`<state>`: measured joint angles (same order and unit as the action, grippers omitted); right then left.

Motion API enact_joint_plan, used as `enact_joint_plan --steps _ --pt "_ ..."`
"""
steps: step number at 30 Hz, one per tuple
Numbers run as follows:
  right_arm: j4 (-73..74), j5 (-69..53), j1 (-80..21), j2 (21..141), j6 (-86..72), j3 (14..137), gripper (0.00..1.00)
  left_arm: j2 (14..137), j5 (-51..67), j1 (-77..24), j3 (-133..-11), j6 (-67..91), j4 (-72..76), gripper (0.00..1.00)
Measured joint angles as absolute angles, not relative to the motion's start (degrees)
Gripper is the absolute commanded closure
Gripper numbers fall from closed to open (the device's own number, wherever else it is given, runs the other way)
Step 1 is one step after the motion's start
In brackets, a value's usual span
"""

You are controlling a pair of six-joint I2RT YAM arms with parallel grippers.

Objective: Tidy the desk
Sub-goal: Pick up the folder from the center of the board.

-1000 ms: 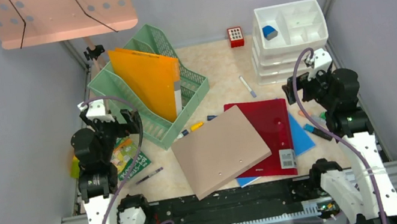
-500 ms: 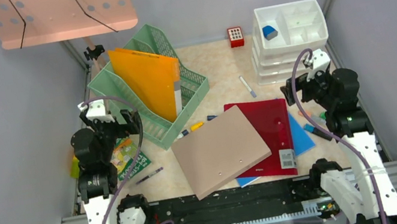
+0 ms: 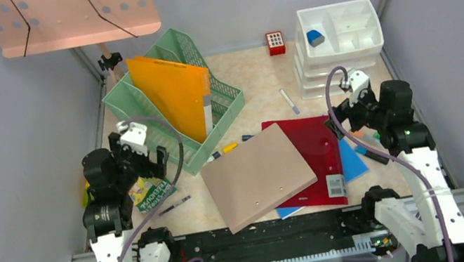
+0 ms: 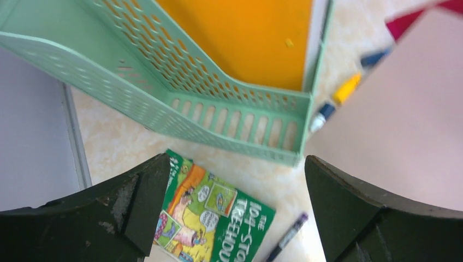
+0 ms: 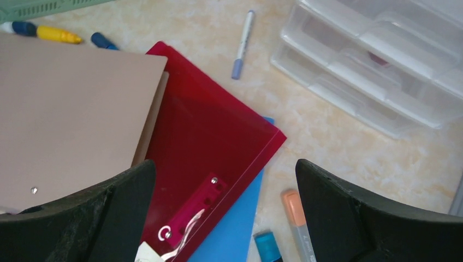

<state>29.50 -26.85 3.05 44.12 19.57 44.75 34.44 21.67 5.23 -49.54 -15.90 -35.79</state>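
At the near edge of the desk [image 3: 263, 76], which fills the floor of the grey-walled bay, both arms hang above the clutter, nothing in either.

- Left gripper [image 4: 235, 180]: jaws spread wide, empty, above the comic booklet [image 4: 213, 213] at about 9 o'clock, with a dark pen [image 4: 286, 237] just beside it.
- Right gripper [image 5: 224, 174]: jaws spread wide, empty, over the far corner of the red folder [image 5: 213, 147] at about 3 o'clock.

Step, as I judge it: choosing a first item; nothing looks sorted yet. The tan board [image 3: 258, 175] lies on the red folder, which lies on a blue folder [image 3: 354, 160]. The green file rack [image 3: 169, 113] at 10 o'clock holds only an orange folder [image 3: 173, 94].

Next move, my guess: flat sheets need an edge to pinch, so the board's raised corner or a loose marker [image 5: 297, 218] suits better than a press from above. The clear drawer unit [image 3: 335, 42] at 1 o'clock seems right for pens.

Hard to see: the blue folder is mostly covered; the left arm hides the booklet's left end; the drawer contents are blurred; the markers are cut off at the right wrist view's bottom edge.
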Motion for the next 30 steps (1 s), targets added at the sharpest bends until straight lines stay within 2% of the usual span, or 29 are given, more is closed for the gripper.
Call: enact_joint_plan --steps 6,15,21,25,30 --pt "31.97 -31.22 -1.04 47.09 22.74 44.47 0.01 32.49 24.62 5.21 -49.80 -29.74 -48.62 0.01" --pt "25.71 -33.87 -11.75 60.64 17.69 42.39 0.03 31.83 30.28 5.21 -49.45 -34.59 -50.83 0.03" --pt "24.97 -34.39 -15.27 71.05 15.73 42.39 0.04 35.94 31.86 4.32 -44.42 -45.84 -51.40 0.03" --pt "24.82 -35.20 -15.27 73.52 14.70 42.44 0.04 39.03 31.22 -0.19 -43.81 -53.63 -53.41 0.03" --pt "25.15 -37.17 -15.27 76.14 14.11 43.64 0.05 43.75 24.03 -13.50 -43.86 -62.11 -55.68 0.04"
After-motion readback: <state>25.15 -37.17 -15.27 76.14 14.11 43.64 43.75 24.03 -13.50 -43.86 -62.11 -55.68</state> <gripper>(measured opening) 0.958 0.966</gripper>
